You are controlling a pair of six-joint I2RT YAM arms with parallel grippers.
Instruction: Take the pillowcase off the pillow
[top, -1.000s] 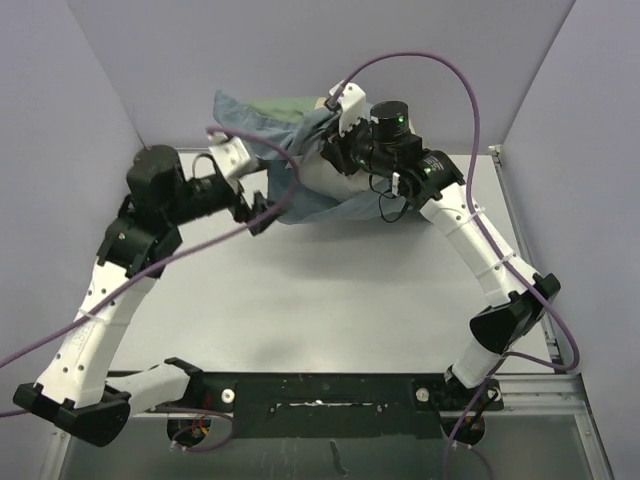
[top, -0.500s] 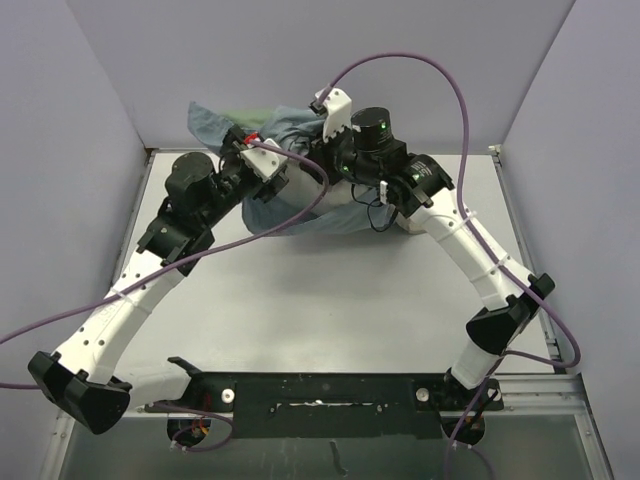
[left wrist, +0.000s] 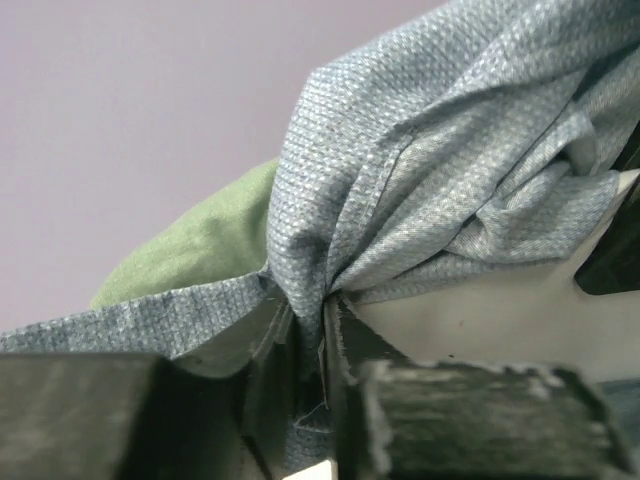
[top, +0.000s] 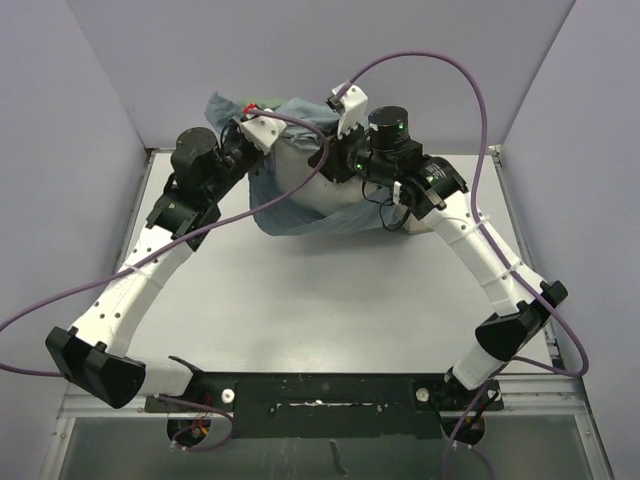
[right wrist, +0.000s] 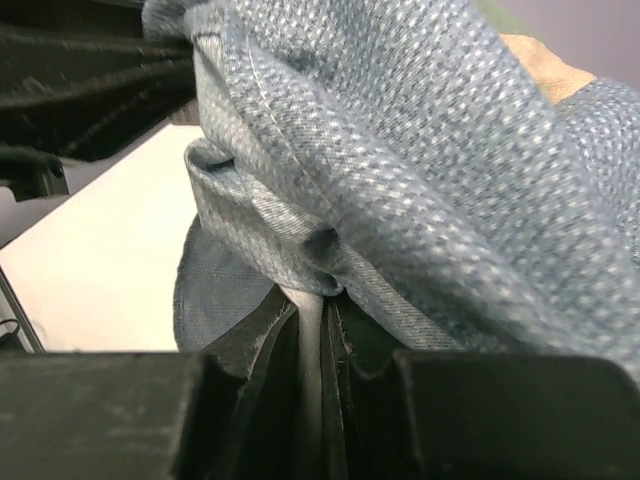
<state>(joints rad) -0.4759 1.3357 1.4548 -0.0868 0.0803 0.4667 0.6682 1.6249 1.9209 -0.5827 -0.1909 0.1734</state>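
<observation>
The pillowcase (top: pixel 312 222) lies at the far middle of the counter (top: pixel 330 300), bunched, with its blue-grey reverse outward. It wraps the near and right edges of the pillow (top: pixel 297 176), whose off-white face shows bare between the two arms. Left gripper (left wrist: pixel 322 335): jaws almost closed, pinching a gathered fold of blue-grey cloth. The fabric fans out upward from the pinch, and an olive-green block of the cover shows behind it on the left. Right gripper (right wrist: pixel 322 325): jaws likewise drawn close on a thin pinch of the off-white pillow, with a stitched hem rolling just above the fingertips and a tan patch at the upper right of that view. In the overhead view both grippers meet the cover along its far edge — the left one toward the left corner, the right one nearer the middle. The wrist cameras hide the fingertips there. A purple cable (top: pixel 440 68) arcs over the right arm, and another crosses the pillow.
</observation>
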